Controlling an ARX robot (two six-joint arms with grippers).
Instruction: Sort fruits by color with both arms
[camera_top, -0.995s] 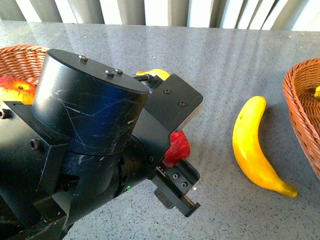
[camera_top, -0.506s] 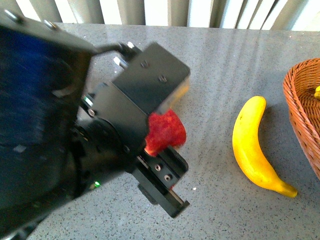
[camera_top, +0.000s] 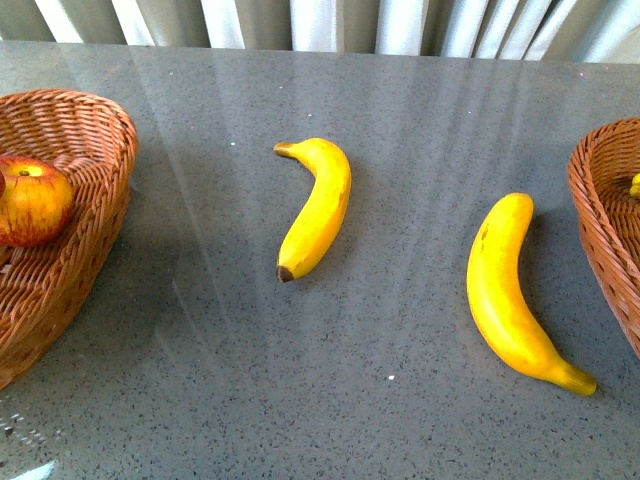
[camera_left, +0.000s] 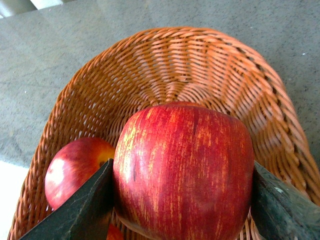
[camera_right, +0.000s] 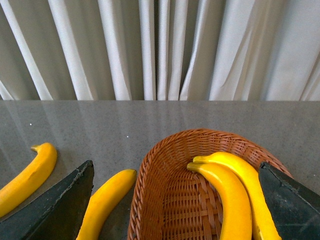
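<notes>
Three apples are as good as sorted: a red-yellow apple (camera_left: 75, 167) and another apple lie inside the left basket (camera_left: 165, 55), and the left gripper (camera_left: 181, 167) is clamped on the darker red apple (camera_left: 185, 145), holding it just above that basket's floor, so only the release looks to be left there. Across the table (camera_top: 400, 100) from the left basket stands the right basket (camera_right: 145, 170), which already holds two basketed bananas (camera_right: 225, 200). The right gripper (camera_right: 175, 167) hangs over it with its jaws spread wide and nothing between them. What remains, by my reading, is two loose bananas: the nearer banana (camera_top: 317, 205) lies on bare table some way from the left basket, and the farther banana (camera_top: 512, 290) lies well apart from it, close beside the right basket's rim. Room is generous. The stretch between the left basket and either loose banana is bare, and the two fruits lie apart from each other. The tight spots are the woven rims: the left basket's wall curves close round the held apple, and the farther banana has wicker just beside it.
</notes>
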